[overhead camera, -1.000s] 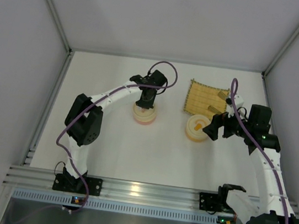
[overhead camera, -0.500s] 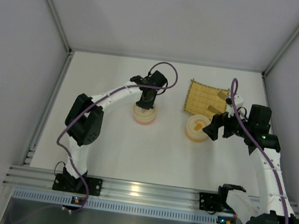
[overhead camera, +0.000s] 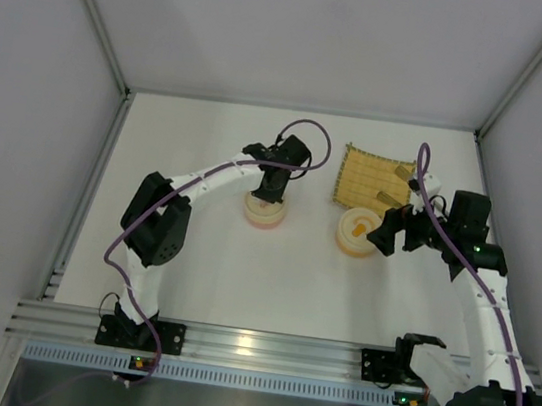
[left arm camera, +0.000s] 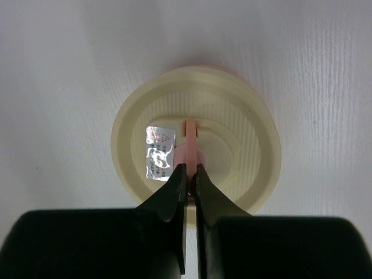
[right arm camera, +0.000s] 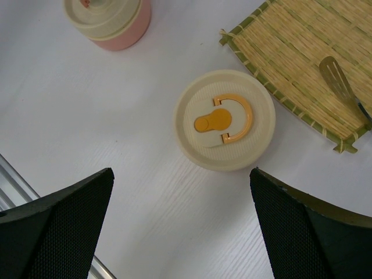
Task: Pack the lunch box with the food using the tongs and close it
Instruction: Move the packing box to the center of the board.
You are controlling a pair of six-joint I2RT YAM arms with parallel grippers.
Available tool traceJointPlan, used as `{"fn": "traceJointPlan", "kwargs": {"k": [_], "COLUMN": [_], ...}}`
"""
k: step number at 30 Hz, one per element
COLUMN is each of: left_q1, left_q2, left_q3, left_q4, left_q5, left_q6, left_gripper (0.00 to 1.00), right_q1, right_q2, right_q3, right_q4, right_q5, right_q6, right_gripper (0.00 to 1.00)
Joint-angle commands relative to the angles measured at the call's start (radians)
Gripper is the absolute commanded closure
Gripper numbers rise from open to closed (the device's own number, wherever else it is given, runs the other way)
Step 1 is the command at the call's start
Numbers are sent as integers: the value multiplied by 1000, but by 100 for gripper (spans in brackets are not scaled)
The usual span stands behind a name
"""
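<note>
The left gripper (left arm camera: 189, 168) hangs over the pink lunch box (overhead camera: 263, 214), which stands left of the middle of the table (overhead camera: 212, 265); its two dark fingers are pinched together on the top of the pink handle (left arm camera: 189, 145) that stands upright over the middle of the cream lid (left arm camera: 244, 133); the lid sits on the box, with only a thin pink edge of the body showing past its far rim in the left wrist view; a silver sticker (left arm camera: 158, 154) is stuck on the lid just left of the handle; the right gripper (right arm camera: 180, 174) is held above the table on the right side, its fingers spread as wide as they go and holding nothing; ahead of those fingers, to their left in the scene, stands a second round box, the orange-handled lunch box (right arm camera: 225, 119), with its cream lid on and its orange loop handle lying flat; it is apart from both fingers, neither one touching it; the bamboo mat (right arm camera: 290, 46) lies just beside that box on its far side, one corner close to the lid's rim; the tongs (right arm camera: 336, 75) lie on the mat near its right edge, only one flat tip and a little of the arm showing in the right wrist view; they are on the far side of the right gripper, apart from it, and well apart from the left gripper; the two boxes stand side by side with bare table between them.
</note>
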Motion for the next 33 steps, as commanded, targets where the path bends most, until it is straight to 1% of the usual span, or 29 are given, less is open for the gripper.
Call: {"fn": "traceJointPlan", "kwargs": {"k": [1, 7, 11, 15, 18, 19, 21, 22, 24, 25, 26, 27, 28, 31, 33], "left_q1": [-9, -9, -9, -10, -10, -10, -10, -10, -13, -15, -15, -15, -15, -17, -23], "left_q2": [23, 63, 58, 12, -57, -75, -133, -152, -196, -209, -216, -222, -221, -210, -218], "left_q3": [-23, -47, -90, -170, -236, -283, -331, -371, -402, -413, -429, -433, -436, -449, -491], "left_q4": [30, 33, 54, 89, 131, 142, 161, 162, 148, 128, 114, 100, 65, 19, -1], "left_q5": [-6, 39, 83, 207, 282, 334, 402, 489, 577, 612, 666, 686, 706, 755, 772], "left_q6": [7, 5, 22, 100, 206, 256, 310, 380, 477, 552, 585, 611, 672, 764, 803], "left_gripper": [100, 100, 100, 100, 100, 100, 100, 100, 100, 100, 100, 100, 100, 100, 100], "right_q1": [-23, -23, -23, -23, -23, -23, -24, -23, -24, -26, -27, -30, -33, -44, -50], "right_q2": [-4, 0, 5, 6, 8, 8, 9, 9, 9, 9, 11, 11, 11, 14, 19], "right_q3": [5, 5, 9, 14, 18, 19, 22, 22, 20, 20, 22, 25, 26, 34, 40], "right_q4": [31, 28, 24, 19, 14, 13, 8, 8, 7, 5, 4, 2, -1, -12, -19], "right_q5": [-18, -17, -20, -31, -44, -46, -47, -49, -54, -55, -58, -61, -64, -70, -78], "right_q6": [4, 1, -4, -10, -13, -13, -15, -16, -15, -16, -15, -16, -16, -16, -22], "right_gripper": [1, 0, 1, 1, 1, 0, 1, 1, 1, 1, 1, 1, 1, 1, 0]}}
